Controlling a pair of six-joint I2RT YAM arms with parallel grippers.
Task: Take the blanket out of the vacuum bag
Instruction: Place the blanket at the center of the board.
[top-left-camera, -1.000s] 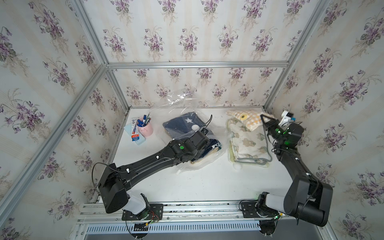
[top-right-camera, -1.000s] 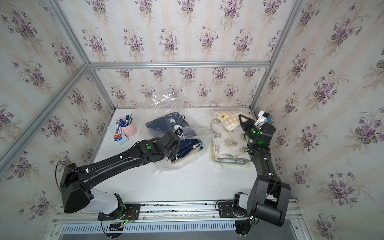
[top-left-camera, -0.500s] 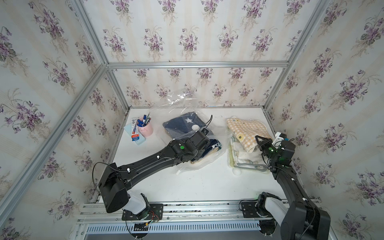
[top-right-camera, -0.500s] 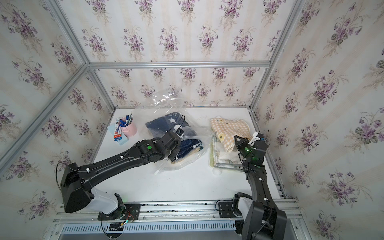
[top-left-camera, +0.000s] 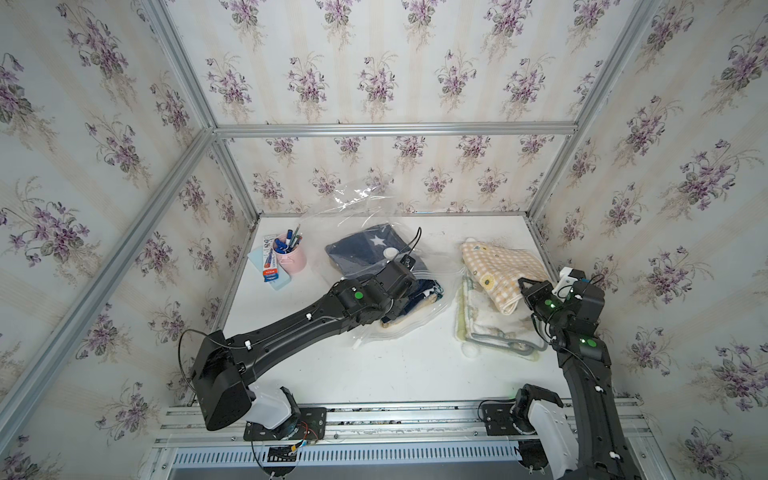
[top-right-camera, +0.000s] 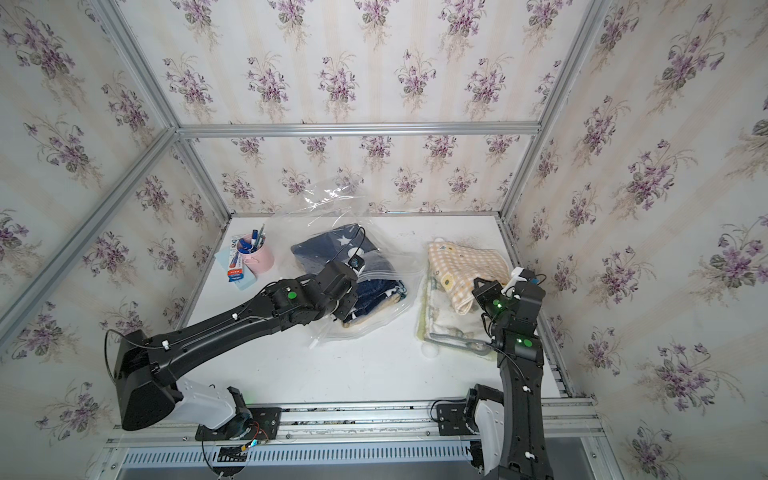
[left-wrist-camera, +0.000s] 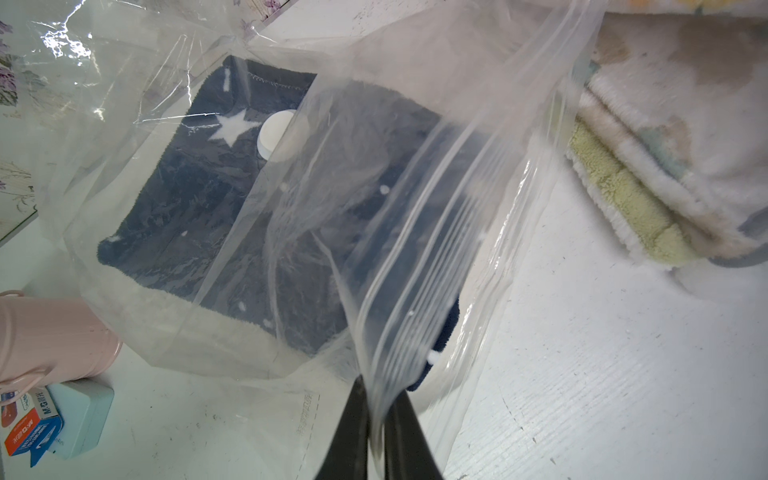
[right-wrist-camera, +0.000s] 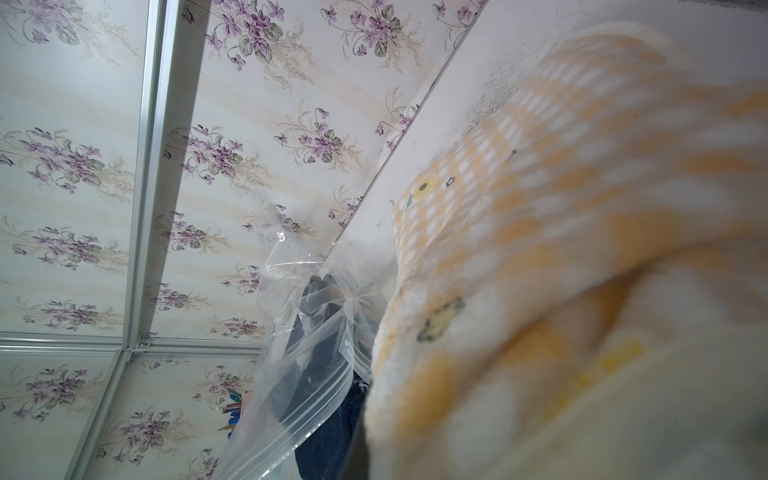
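Right pincer (top-left-camera: 524, 287), gripping the checked blanket (top-left-camera: 496, 262), has drawn back; left pincer (left-wrist-camera: 378, 390) pinches the vacuum bag (left-wrist-camera: 415, 199) at its zip edge.

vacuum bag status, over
Left jaws shut on vacuum bag zip edge. Right jaws shut on checked blanket. Navy blanket inside bag. Pink cup alongside, not blocking.
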